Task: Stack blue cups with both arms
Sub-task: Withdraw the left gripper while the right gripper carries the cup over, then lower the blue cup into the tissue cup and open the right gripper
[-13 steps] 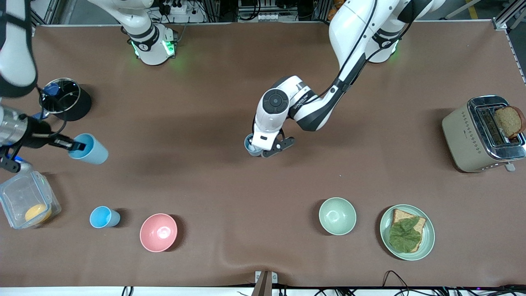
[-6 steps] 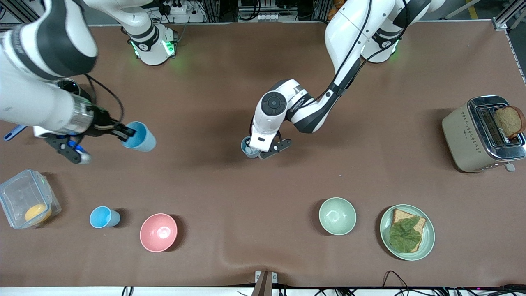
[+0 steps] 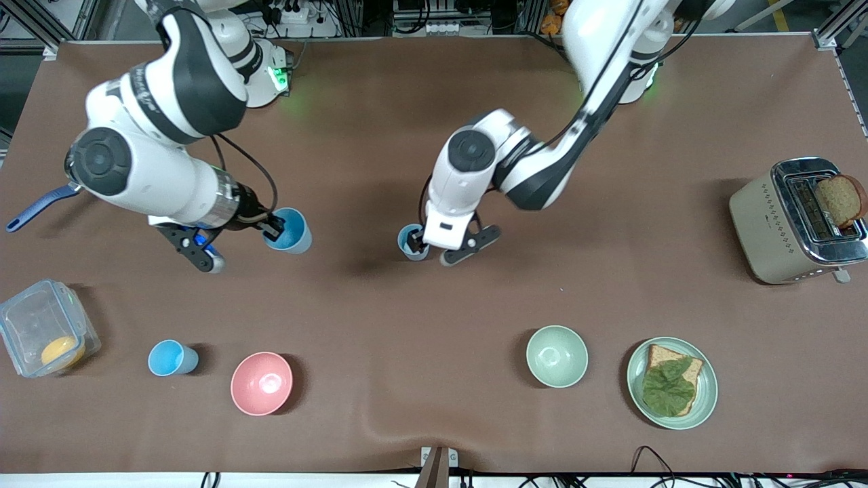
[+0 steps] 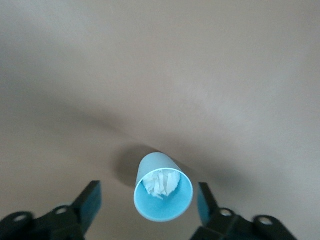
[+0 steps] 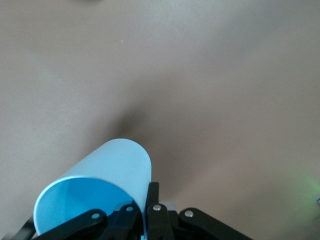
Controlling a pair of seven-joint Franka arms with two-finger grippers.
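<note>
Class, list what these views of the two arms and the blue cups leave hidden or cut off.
- Front view: the left gripper covers part of the paler cup.
- Left wrist view: crumpled white stuff hides that cup's bottom.
- Right wrist view: the picture's edge cuts off the held sky-blue cup and the right gripper.
- Front view: the right arm covers all but the blue handle.

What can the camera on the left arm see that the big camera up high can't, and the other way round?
Only the left wrist view shows crumpled white paper inside the cup standing below the open left gripper. Only the front view shows the right gripper carrying a blue cup, a third blue cup, the pink bowl and the toaster. Both show that paper-filled cup and the brown table.
</note>
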